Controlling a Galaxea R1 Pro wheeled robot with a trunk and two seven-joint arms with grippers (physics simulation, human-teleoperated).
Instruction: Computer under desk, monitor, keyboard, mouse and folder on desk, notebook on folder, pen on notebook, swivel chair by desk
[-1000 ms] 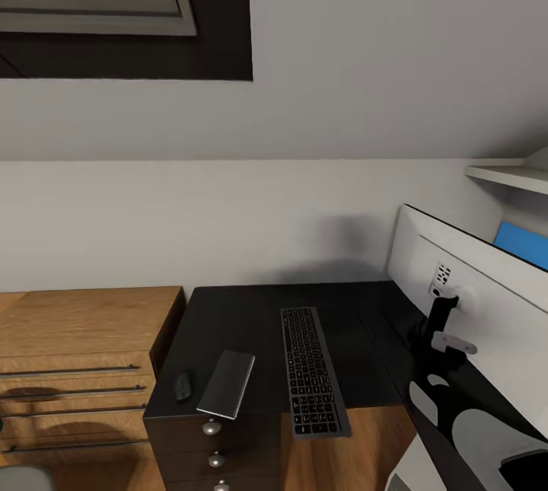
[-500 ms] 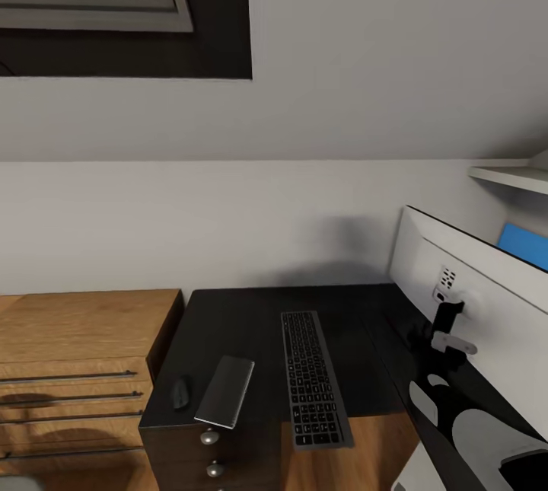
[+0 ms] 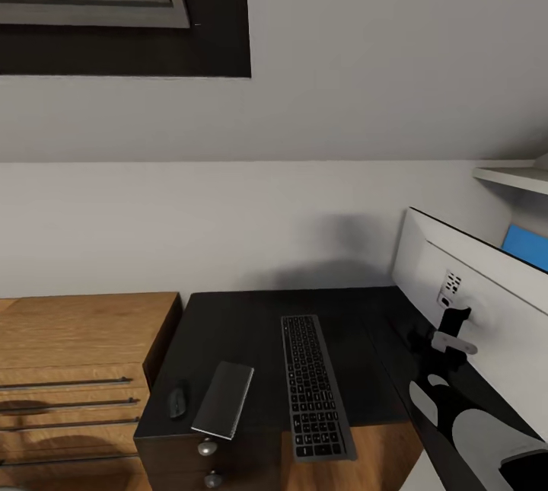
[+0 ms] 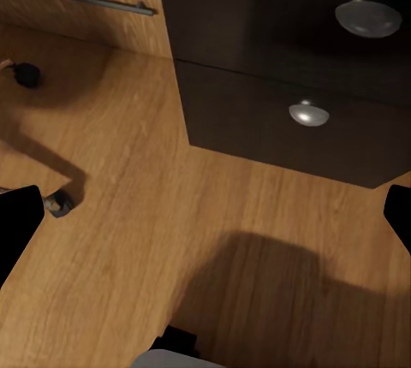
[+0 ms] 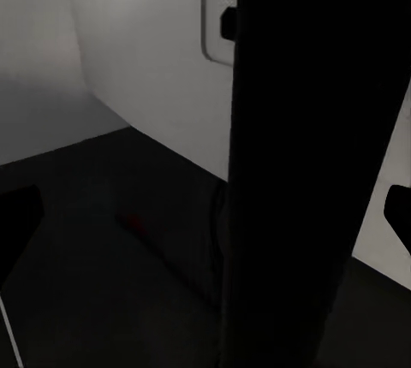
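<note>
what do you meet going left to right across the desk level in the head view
wooden dresser → mouse → notebook → keyboard → monitor, seen from its white back

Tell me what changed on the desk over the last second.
Only the head camera shifted: the whole picture slid, so nothing on the desk moved. The keyboard, notebook and mouse lie in the same arrangement beside the monitor, seen from its white back. Nothing was gripped or released.
</note>
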